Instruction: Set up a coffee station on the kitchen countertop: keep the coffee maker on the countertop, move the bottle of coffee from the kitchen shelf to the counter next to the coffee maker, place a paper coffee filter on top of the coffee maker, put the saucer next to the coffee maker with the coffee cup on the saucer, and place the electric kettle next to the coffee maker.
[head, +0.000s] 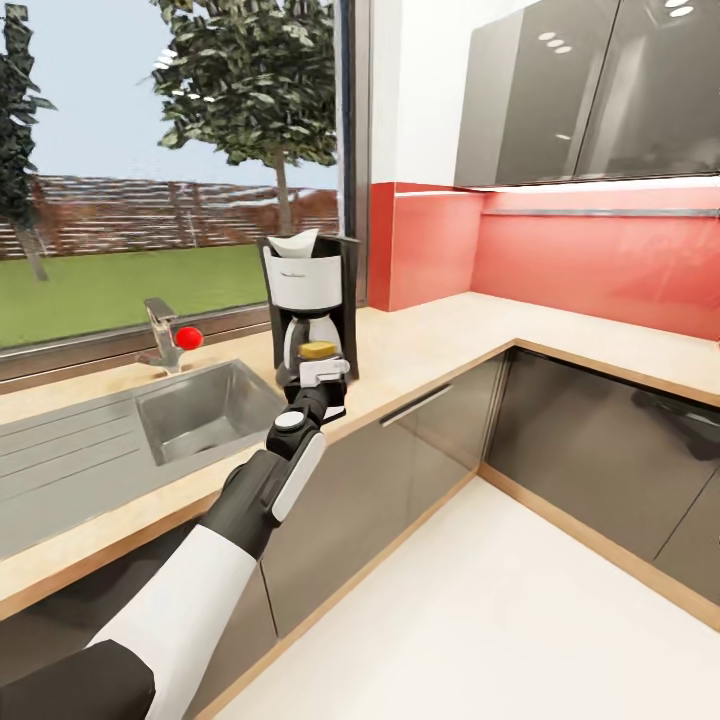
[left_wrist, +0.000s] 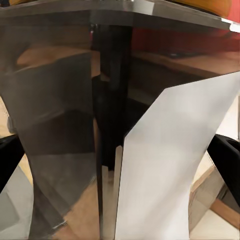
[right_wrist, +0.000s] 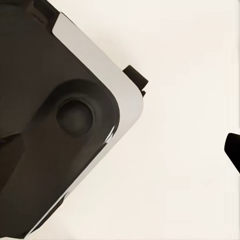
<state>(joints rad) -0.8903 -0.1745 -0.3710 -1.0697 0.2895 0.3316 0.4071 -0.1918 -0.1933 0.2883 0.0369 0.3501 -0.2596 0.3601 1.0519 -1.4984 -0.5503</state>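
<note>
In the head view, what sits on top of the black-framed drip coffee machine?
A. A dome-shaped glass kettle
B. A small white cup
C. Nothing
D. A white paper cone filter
D: a white paper cone filter stands out of the top of the black-framed drip coffee machine, which rests on the light wood-grain countertop.

Bright daylight, sharp renders, cabinet glare

Black-and-white coffee maker (head: 309, 290), yellow-gold bottle cap (head: 319, 350), light wood-grain countertop (head: 430, 340), red backsplash (head: 600, 265)
</note>
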